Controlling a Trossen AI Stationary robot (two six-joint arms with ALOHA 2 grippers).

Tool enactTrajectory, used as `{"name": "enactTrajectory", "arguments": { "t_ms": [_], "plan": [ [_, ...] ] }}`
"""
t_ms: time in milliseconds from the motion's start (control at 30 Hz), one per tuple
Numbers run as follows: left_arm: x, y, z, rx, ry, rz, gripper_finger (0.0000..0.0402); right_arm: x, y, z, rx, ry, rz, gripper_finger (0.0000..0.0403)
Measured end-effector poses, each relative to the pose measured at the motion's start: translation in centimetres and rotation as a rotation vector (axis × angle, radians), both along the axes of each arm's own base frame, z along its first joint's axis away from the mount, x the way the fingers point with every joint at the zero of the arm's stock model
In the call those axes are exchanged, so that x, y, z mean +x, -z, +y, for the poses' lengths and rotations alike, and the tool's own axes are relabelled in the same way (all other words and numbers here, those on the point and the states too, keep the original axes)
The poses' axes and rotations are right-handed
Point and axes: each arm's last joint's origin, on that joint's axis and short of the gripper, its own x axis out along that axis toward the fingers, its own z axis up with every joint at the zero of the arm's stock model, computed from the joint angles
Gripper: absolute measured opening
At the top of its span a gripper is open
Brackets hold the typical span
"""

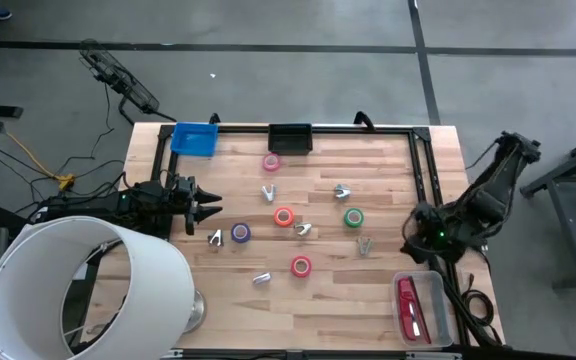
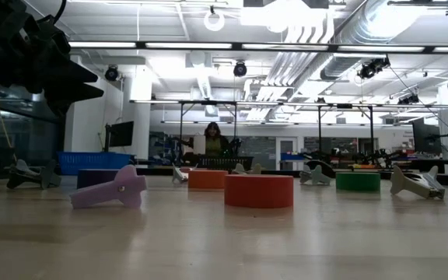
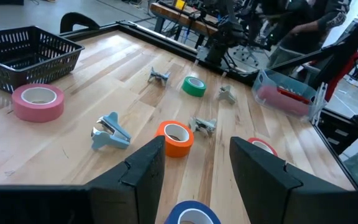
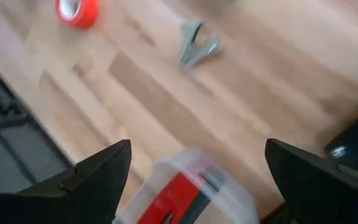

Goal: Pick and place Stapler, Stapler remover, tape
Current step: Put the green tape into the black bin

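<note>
Already stapler [image 1: 409, 306] sat in clear bin [image 1: 434, 287], counter's right-front corner; right end effector gaped wide, left partly open, both empty; purple tape [image 1: 240, 232] looked best approached squarely, descending straight.

Red stapler [image 1: 409, 305], green tape [image 1: 353, 217]

- My high view looks straight down on the whole table [image 1: 368, 300].
- My low view sits at tabletop height, facing the room.
- Both wrist views look past their own fingers; they share the stapler [image 3: 289, 93] [image 4: 178, 194].
</note>
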Motion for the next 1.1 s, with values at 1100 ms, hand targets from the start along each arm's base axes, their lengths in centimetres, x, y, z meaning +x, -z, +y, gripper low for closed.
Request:
{"name": "enactTrajectory", "arguments": {
  "t_ms": [1100],
  "plan": [
    [0.0, 0.0, 0.0, 0.000, 0.000, 0.000, 0.0177, 12.8, 6.9, -11.3, -0.038, 0.232, 0.303, 0.0362]
  ]
}}
